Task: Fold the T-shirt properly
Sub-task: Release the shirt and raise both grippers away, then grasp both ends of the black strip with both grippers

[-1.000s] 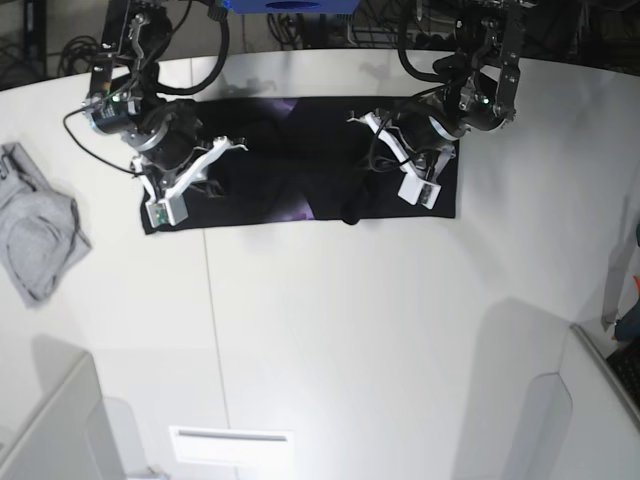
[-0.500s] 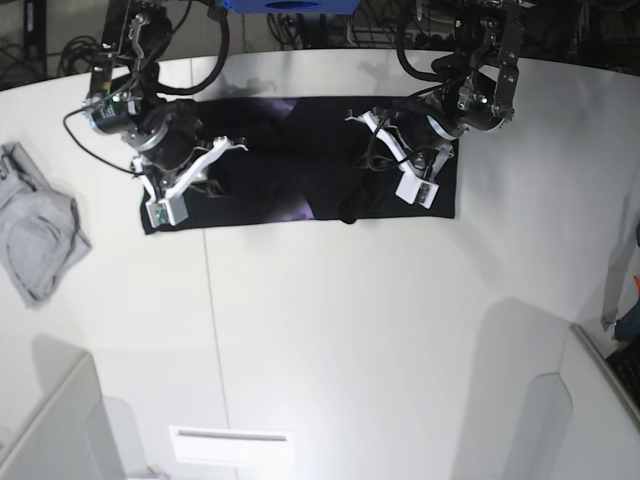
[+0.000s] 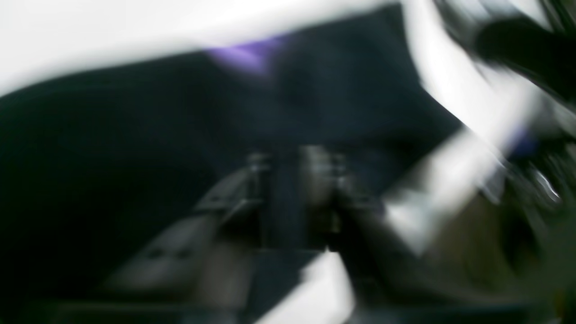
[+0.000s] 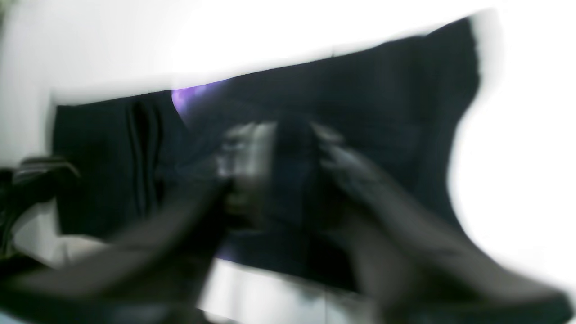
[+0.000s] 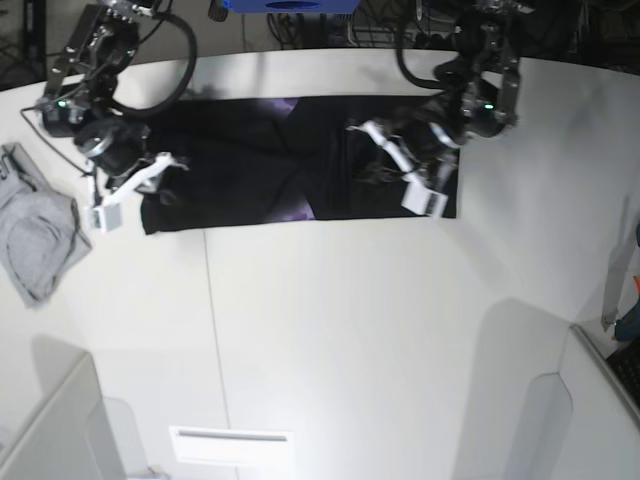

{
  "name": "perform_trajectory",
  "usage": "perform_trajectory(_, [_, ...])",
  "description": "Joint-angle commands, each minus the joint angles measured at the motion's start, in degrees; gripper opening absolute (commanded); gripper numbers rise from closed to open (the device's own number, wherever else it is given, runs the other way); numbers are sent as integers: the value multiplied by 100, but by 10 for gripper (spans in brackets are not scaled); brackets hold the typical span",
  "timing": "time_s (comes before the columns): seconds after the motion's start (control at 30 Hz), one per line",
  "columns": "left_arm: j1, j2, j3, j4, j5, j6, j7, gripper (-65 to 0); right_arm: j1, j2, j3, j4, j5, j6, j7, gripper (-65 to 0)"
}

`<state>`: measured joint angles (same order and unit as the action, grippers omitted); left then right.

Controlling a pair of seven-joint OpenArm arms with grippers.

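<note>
The black T-shirt [image 5: 300, 150] lies as a wide flat band across the far side of the white table, with slivers of purple print [image 5: 296, 210] showing at a fold. My left gripper [image 5: 372, 152] is well above the shirt's right half. My right gripper [image 5: 163, 178] is over the shirt's left end. Both wrist views are heavily blurred. The left wrist view shows the left gripper [image 3: 290, 180] over black cloth [image 3: 112, 157]. The right wrist view shows the right gripper [image 4: 288, 148] over the shirt [image 4: 382, 90]. The blur hides whether either holds cloth.
A small light grey garment [image 5: 35, 235] lies crumpled at the table's left edge. Pale panels stand at the near left [image 5: 60, 430] and near right [image 5: 560, 400]. A white label [image 5: 230, 443] lies near the front. Cables and a blue box sit behind the table.
My right arm has moved a little further left at the shirt's left end. The cloth bump at the shirt's near edge is gone and the edge is straight. My left gripper shifted slightly.
</note>
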<state>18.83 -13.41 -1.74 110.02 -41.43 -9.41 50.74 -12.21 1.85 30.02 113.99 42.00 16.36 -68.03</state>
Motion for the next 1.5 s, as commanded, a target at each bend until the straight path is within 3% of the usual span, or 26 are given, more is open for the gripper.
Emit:
perform_trajectory(0.0, [170, -61, -472, 53, -11, 5, -15, -650, 179, 215, 290, 69, 350, 21, -146, -314])
perform_trajectory(0.1, [460, -70, -1791, -158, 24, -4, 3, -650, 504, 628, 827, -336, 1071, 21, -762, -170])
perform_trajectory(0.2, [557, -263, -2424, -632, 33, -180, -32, -650, 733, 963, 827, -1127, 1378, 21, -964, -164])
perform_trajectory(0.3, [557, -483, -2450, -1134, 33, -628, -50, -650, 873, 1130, 827, -1936, 1413, 30, -964, -164])
perform_trajectory(0.4, [557, -483, -2450, -1450, 42, -813, -278, -650, 873, 1200, 765, -2120, 1440, 30, -850, -164])
perform_trajectory(0.57, [688, -474, -2283, -1459, 42, -822, -911, -650, 830, 1226, 88, -2525, 842, 30, -322, -164])
perform_trajectory(0.8, [644, -474, -1993, -1503, 42, -822, -929, -650, 583, 1226, -413, -2771, 675, 30, 108, -164])
perform_trajectory(1.03, [477, -466, -1615, -1520, 42, -813, -929, -650, 337, 1121, -949, -2621, 719, 39, 196, -164])
perform_trajectory(1.2, [372, -466, -1325, -1520, 42, -787, -929, -650, 328, 1015, -984, -2815, 675, 30, 434, -167])
perform_trajectory(1.3, [354, -448, -1325, -1520, 42, -787, -929, -650, 337, 1033, -1020, -3079, 675, 30, 539, -269])
perform_trajectory(1.47, [231, -466, -824, -1643, 42, -778, -929, -650, 355, 1033, -1046, -3149, 666, 30, 847, -578])
